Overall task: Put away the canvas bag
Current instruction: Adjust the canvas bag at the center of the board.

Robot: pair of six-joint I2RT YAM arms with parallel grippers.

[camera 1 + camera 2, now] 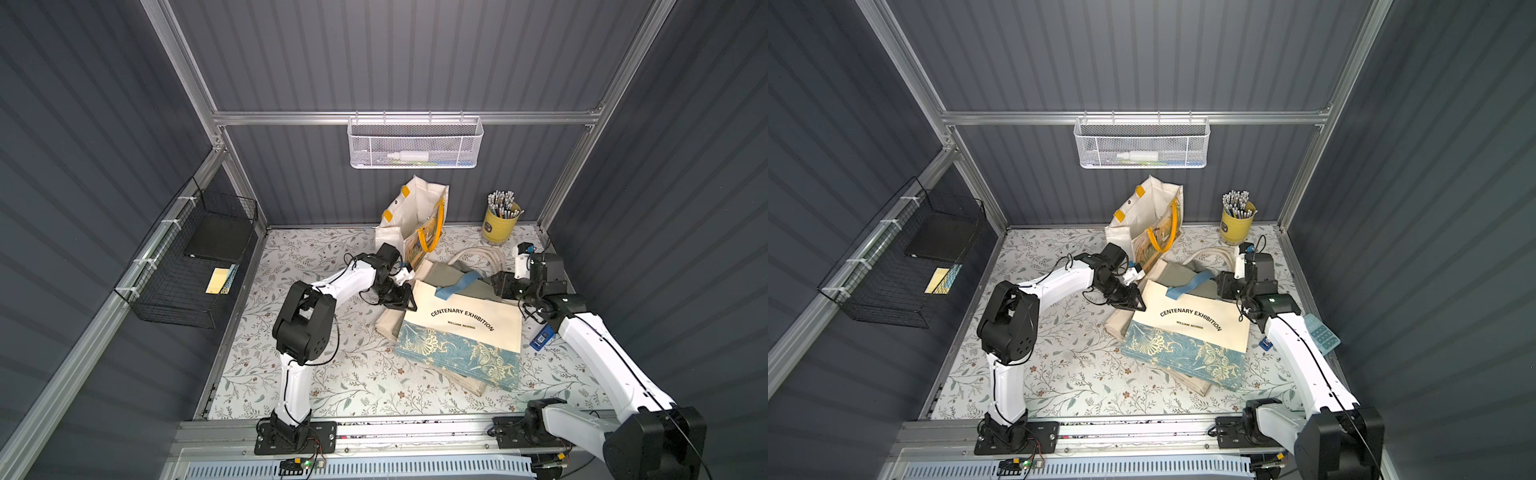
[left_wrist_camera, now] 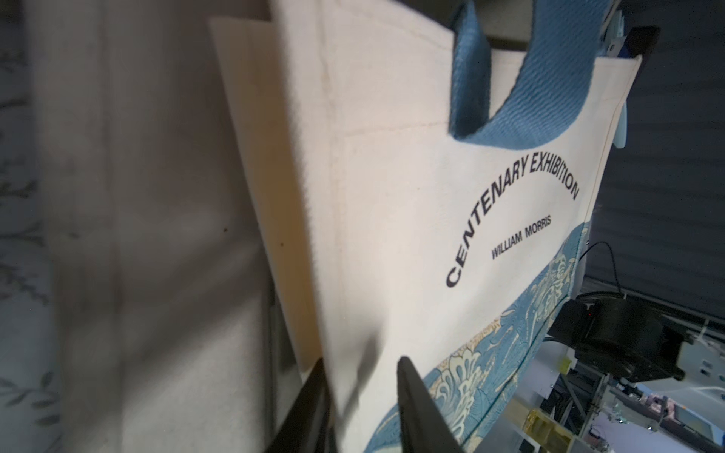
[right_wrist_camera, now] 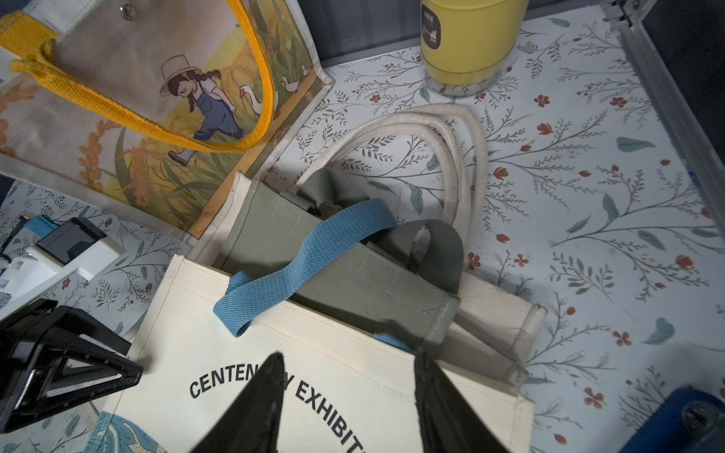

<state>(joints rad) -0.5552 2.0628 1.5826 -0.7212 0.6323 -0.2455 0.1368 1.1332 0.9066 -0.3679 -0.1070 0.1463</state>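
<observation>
My left tool (image 2: 361, 364) nearest: closing on side edge of cream canvas bag with blue floral band and blue webbing handles (image 1: 465, 328), presumably to lift. Bag lies flat atop folded grey-green and cream bags (image 1: 446, 277), between centre and right edge of floral-print counter (image 1: 332, 365). My right tool (image 3: 349, 355): fingers apart over bag mouth, likely for second grip.

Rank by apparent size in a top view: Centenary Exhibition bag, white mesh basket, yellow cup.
1. Centenary Exhibition bag
2. white mesh basket, not far behind
3. yellow cup, clearly smallest
</observation>
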